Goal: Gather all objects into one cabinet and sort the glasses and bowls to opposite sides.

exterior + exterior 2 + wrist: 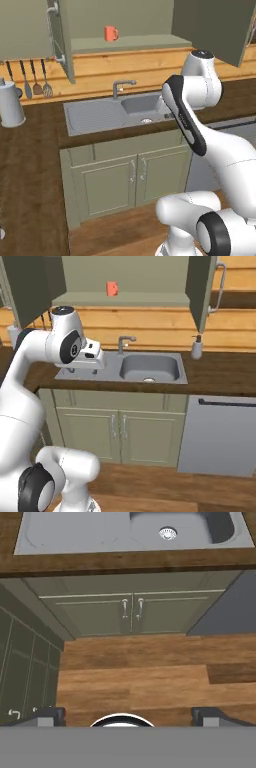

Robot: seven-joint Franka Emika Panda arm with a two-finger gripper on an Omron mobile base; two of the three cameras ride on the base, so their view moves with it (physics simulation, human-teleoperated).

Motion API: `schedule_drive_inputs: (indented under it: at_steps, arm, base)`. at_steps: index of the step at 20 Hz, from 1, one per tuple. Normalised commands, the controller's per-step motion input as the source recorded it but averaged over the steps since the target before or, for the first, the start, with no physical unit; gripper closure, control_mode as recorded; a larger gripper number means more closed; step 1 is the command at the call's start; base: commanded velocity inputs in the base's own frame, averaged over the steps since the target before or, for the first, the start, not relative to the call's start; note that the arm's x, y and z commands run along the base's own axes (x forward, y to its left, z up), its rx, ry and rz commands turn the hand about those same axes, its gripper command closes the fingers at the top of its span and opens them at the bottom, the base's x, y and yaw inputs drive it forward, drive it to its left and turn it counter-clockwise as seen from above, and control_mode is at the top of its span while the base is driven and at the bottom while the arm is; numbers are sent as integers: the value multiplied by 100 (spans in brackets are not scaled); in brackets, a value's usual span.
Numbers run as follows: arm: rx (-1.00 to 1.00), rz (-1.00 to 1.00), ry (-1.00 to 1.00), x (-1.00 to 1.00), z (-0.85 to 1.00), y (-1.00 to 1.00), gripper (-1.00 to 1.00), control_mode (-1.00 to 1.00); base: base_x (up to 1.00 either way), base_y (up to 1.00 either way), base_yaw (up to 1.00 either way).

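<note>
Coral-orange mug (111, 33): one item, upright on the lower shelf of the olive-green wall cabinet (125, 44), handle turned to the right in the left base view. Cabinet stands open, both doors (201, 291) swung outward; the right door carries a long pale-grey tubular handle (218, 287). No other mug and no bowl can be made out on the shelf from either base camera.

Grey steel sink (150, 367): set into the dark wooden counter (220, 373) directly below the cabinet, with a tap (124, 342) behind the basin. A soap dispenser (197, 348) stands to its right; a white kettle (10, 104) stands well to the left, near hanging utensils (35, 80).

Pale-green base cabinets (131, 614): doors closed, below the sink.

Gripper (128, 716): jaws spread fully apart, nothing between them. Fingertips (50, 714) point down at the wooden floor (140, 672) in front of the base cabinets, well apart from any task object.

Step in hand, as judged: gathering. One mug sits in the target cabinet; the grey mug, red mug and wooden bowl are yet to be found, so the task seems early.

Next move, as judged: turn or drive to locate a remaining object, bring the open jaws over it, and keep the raised elbow clear of the open doors.
</note>
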Motion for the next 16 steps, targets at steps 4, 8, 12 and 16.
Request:
schedule_drive_inputs:
  at_steps: [4, 8, 12, 16]
  arm:
    - [0, 0, 0, 0, 0, 0, -100, 100]
    - [0, 0, 0, 0, 0, 0, -100, 100]
    - [0, 0, 0, 0, 0, 0, -100, 100]
    - [0, 0, 0, 0, 0, 0, -100, 100]
  base:
    - [100, 3, 0]
    - [100, 2, 0]
    - [100, 0, 0]
    - [100, 0, 0]
